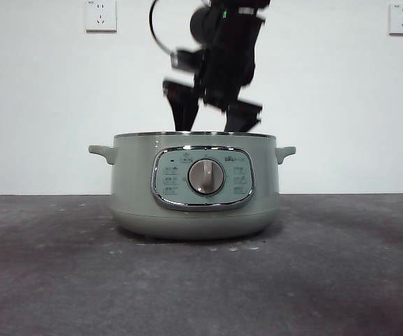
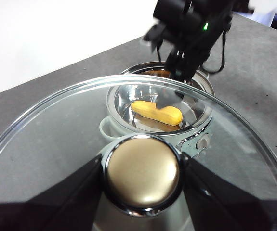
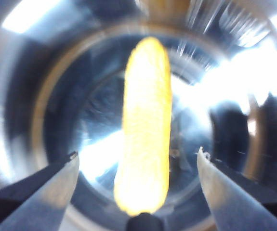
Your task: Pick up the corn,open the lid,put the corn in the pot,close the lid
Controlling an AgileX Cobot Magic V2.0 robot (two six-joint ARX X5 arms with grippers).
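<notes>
The sage-green pot (image 1: 194, 189) stands uncovered at the table's middle. The yellow corn (image 3: 145, 125) lies on the pot's shiny bottom, also seen as corn (image 2: 156, 111) through the glass lid (image 2: 56, 130). My right gripper (image 1: 212, 119) hangs with its fingertips inside the pot, open. Its jaws stand wide on either side of the corn without touching it. My left gripper (image 2: 142, 175) is shut on the lid's round knob (image 2: 143, 163). It holds the lid in the air, off to one side of the pot. The lid does not show in the front view.
The dial panel (image 1: 202, 177) faces the front camera, and small handles (image 1: 101, 151) stick out at both sides of the pot. Dark grey table (image 1: 47, 266) spreads around it. A white wall with two sockets (image 1: 101, 15) stands behind.
</notes>
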